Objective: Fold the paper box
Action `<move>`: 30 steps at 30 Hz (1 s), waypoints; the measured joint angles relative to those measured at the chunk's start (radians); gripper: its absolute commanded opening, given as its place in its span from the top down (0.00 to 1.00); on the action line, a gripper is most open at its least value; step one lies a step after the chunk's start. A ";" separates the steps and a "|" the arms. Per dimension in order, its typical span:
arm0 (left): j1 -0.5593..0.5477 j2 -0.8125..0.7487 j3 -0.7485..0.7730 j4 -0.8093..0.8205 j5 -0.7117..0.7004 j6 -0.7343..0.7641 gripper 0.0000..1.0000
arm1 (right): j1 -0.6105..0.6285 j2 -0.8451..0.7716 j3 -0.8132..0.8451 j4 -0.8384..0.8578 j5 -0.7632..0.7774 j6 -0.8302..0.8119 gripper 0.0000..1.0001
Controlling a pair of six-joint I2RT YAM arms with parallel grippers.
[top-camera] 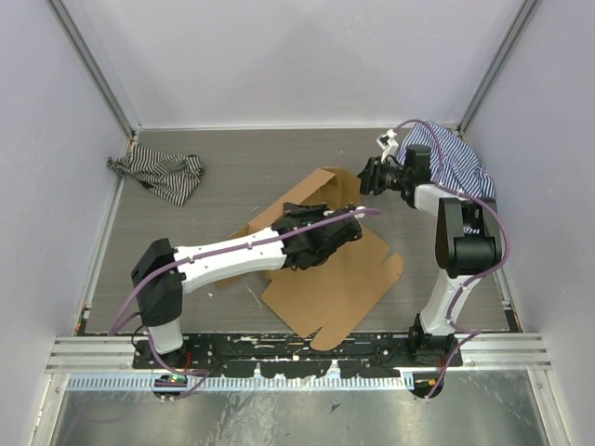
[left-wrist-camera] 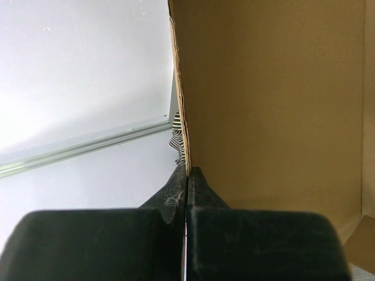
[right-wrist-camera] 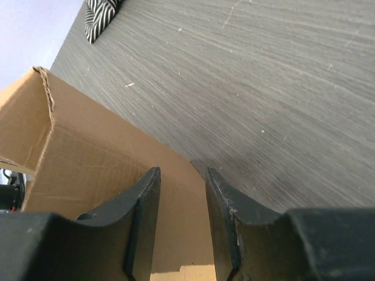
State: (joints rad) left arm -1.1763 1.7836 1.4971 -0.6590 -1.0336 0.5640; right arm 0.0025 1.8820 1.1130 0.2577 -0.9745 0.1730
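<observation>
That box (top-camera: 344,274) lies part-folded mid-table (top-camera: 242,167); left claw (left-wrist-camera: 187,175) shut, seemingly pinching 1 upright flap (left-wrist-camera: 263,105); right claw (right-wrist-camera: 182,171) apart, empty; looks light, stiff, creasing easily, so grip flap edges.

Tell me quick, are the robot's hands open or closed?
Left gripper: shut, touching the paper box edge.
Right gripper: open, holding nothing.
</observation>
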 measured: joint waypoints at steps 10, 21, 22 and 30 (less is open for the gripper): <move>0.000 0.074 0.106 -0.099 -0.043 -0.070 1.00 | 0.000 -0.150 -0.141 -0.049 0.031 -0.028 0.56; -0.018 0.104 0.128 -0.221 -0.089 -0.233 1.00 | 0.029 -0.215 -0.218 0.007 0.008 -0.042 0.47; -0.020 0.104 0.128 -0.226 -0.091 -0.246 1.00 | 0.035 -0.215 -0.222 0.014 0.004 -0.045 0.46; -0.040 0.104 0.128 -0.254 -0.090 -0.309 1.00 | 0.083 -0.214 -0.288 0.154 -0.006 -0.067 0.40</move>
State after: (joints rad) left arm -1.2163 1.8874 1.6253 -0.9131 -1.1240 0.2554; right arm 0.0856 1.6680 0.8249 0.4114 -0.9802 0.1059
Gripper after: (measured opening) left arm 0.009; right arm 0.570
